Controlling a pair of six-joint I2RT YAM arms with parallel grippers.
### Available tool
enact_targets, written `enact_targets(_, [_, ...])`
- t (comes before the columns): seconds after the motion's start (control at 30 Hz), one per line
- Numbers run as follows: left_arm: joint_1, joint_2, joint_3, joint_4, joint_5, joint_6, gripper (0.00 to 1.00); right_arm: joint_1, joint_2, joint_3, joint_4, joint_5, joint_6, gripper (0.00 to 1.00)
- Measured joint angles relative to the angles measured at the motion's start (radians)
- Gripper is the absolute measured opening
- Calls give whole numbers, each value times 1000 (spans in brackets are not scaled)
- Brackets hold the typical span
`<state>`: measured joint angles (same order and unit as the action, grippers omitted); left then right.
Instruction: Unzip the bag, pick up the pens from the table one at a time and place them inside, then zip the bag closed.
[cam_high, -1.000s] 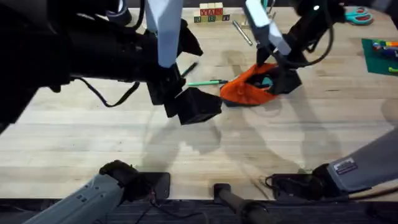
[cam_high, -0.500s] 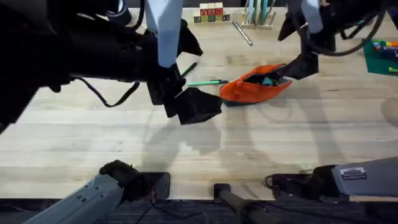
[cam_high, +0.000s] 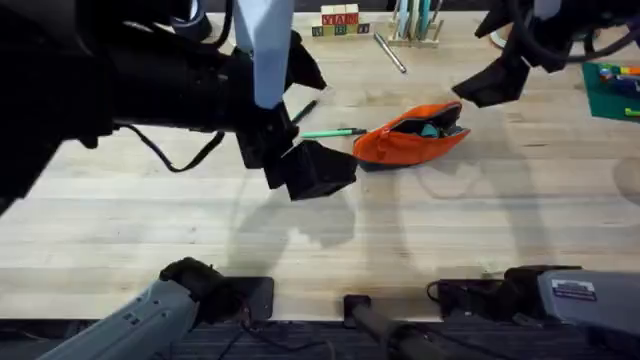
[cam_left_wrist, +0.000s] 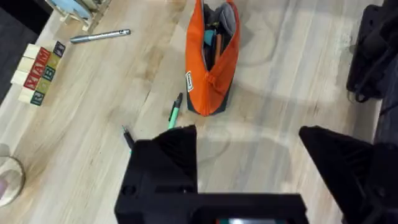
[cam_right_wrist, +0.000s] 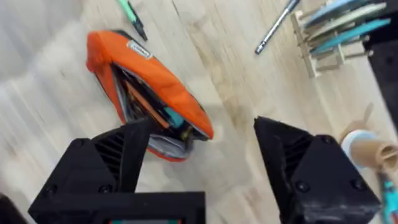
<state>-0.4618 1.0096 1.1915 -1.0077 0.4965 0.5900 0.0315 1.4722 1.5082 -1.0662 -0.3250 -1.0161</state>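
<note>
The orange bag (cam_high: 410, 135) lies on the table (cam_high: 300, 250) right of centre, its zipper open, with teal and dark items showing inside. The green pen (cam_high: 330, 132) rests just left of the bag's end. A black pen (cam_high: 306, 109) pokes out from behind my left arm. The silver pen (cam_high: 389, 52) lies farther back. My left gripper (cam_high: 310, 168) hangs open above the table, left of the bag. My right gripper (cam_high: 495, 83) is open, raised behind and to the right of the bag. In the wrist views the bag (cam_left_wrist: 211, 59) (cam_right_wrist: 155, 87) lies beyond the open fingers (cam_left_wrist: 168, 155) (cam_right_wrist: 118, 155).
Letter blocks (cam_high: 338, 20) and a wooden rack of coloured plates stand along the back edge. A green cutting mat (cam_high: 612, 88) lies at the far right. The front half of the table is bare wood.
My right gripper has let go of the bag and drawn up and back to the right. The bag has settled flatter on the table. The left arm has not moved.
</note>
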Motion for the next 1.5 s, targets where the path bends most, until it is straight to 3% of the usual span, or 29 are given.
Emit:
enact_targets(0.27, [0, 0, 0, 0, 0, 0, 993, 0, -52, 0, -1, -13, 260, 997])
enact_targets(0.47, [0, 0, 0, 0, 0, 0, 993, 0, -78, 0, -46, -14, 536, 996])
enact_targets(0.6, [0, 0, 0, 0, 0, 0, 992, 0, -78, 0, -82, -16, 629, 996])
enact_targets(0.93, [0, 0, 0, 0, -10, 2, 993, 0, -78, 0, -84, -17, 688, 997])
enact_targets(1.27, [0, 0, 0, 1, -27, 51, 993, 0, -78, 0, -84, -17, 698, 997])
enact_targets(1.5, [0, 1, 0, 9, -118, 64, 992, 0, -78, 0, -87, -17, 698, 996])
